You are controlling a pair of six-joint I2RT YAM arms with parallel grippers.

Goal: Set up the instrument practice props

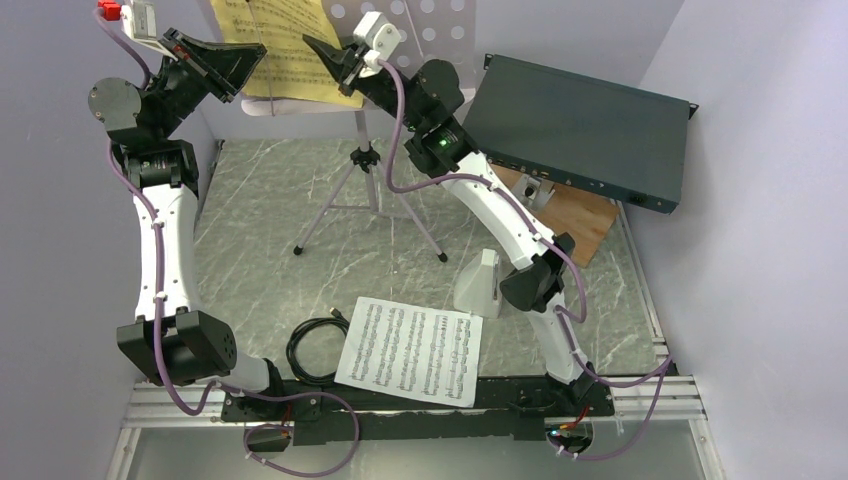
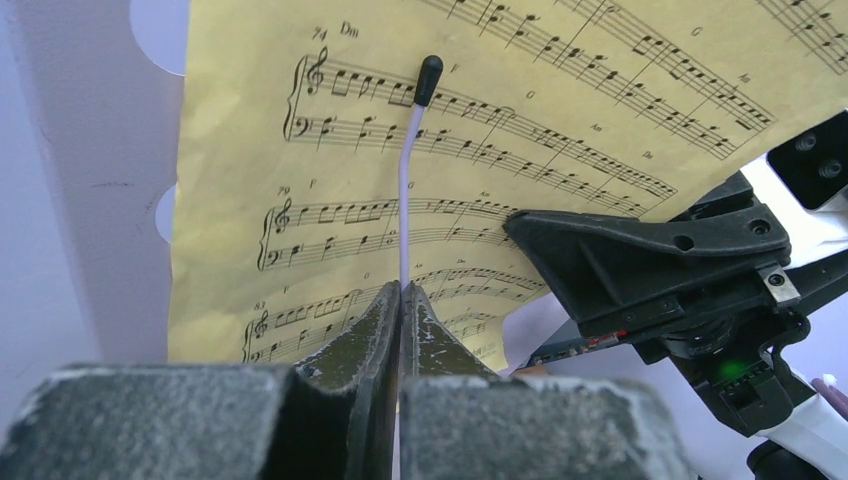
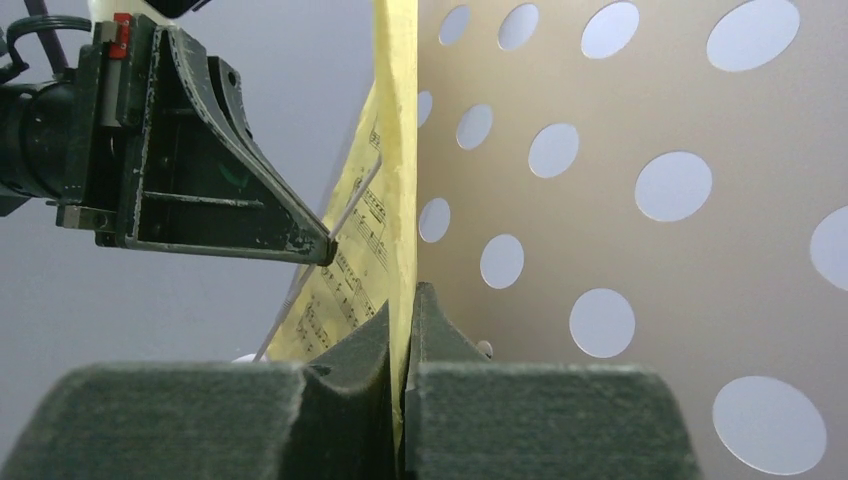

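The pale grey perforated music stand [image 1: 445, 22] stands on its silver tripod [image 1: 365, 190] at the back. A yellow sheet-music page [image 1: 285, 45] is held up against it. My left gripper [image 1: 250, 68] is shut on the stand's thin white page-holder wire [image 2: 405, 190], which crosses the yellow page [image 2: 520, 90]. My right gripper [image 1: 322, 50] is shut on the yellow page's edge [image 3: 395, 150], next to the stand's desk [image 3: 690, 250]. A white sheet-music page [image 1: 410, 350] lies flat at the front. The white pyramid metronome [image 1: 478, 285] stands behind it.
A coiled black cable [image 1: 315, 350] lies left of the white page. A large dark-green flat box [image 1: 585, 125] rests tilted at the back right over a wooden board [image 1: 570, 218]. Grey walls close in on the left and right.
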